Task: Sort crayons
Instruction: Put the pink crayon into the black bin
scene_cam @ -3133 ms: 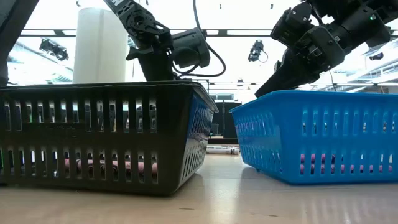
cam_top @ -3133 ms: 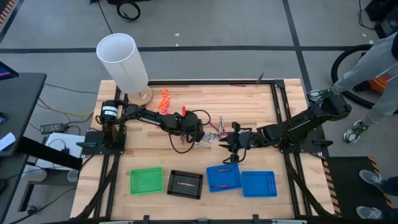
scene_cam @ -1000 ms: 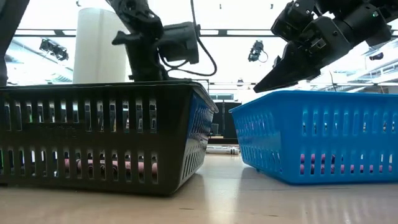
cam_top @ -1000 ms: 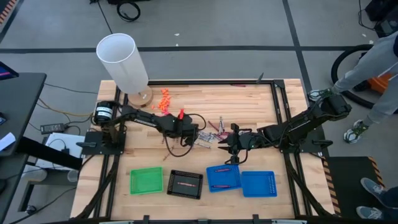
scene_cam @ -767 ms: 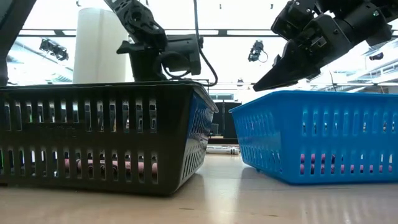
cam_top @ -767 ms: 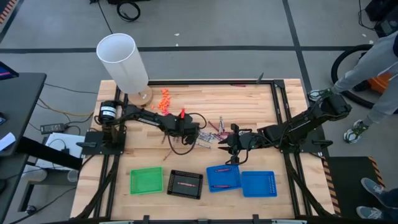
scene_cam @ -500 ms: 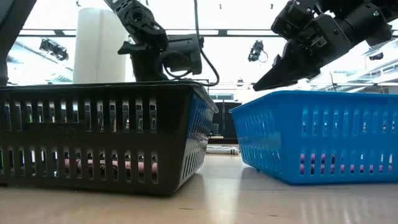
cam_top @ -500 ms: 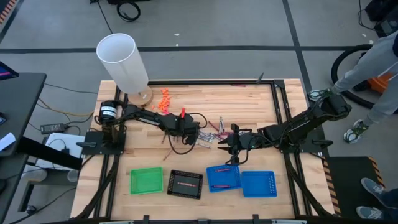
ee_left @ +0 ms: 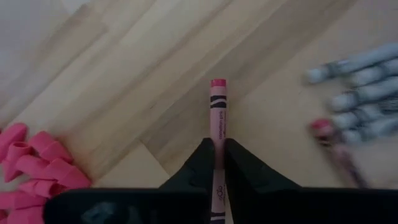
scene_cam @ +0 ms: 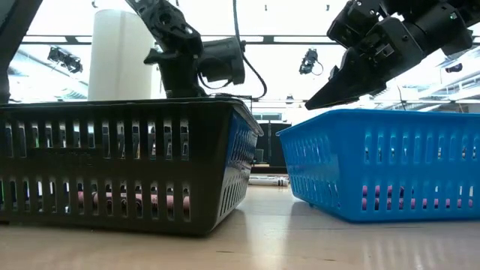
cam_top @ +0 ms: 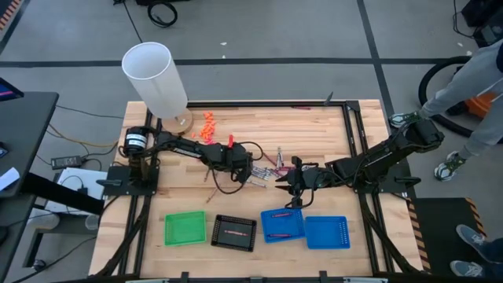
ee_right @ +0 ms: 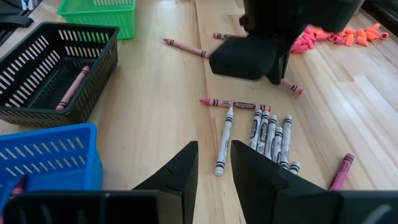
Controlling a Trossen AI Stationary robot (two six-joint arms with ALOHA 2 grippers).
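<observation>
On the wooden table, the left gripper sits at centre frame in the high view, fingers pinched tight on a pink crayon. The right gripper hovers slightly parted and empty, just right of centre. Loose crayons lie between them. In the low view some of them show between the black and blue baskets.

i see the wooden table with a tall white cylinder at its far left corner, and chunky orange and pink pieces just beside that cylinder. a person stands well off the table's right edge.
</observation>
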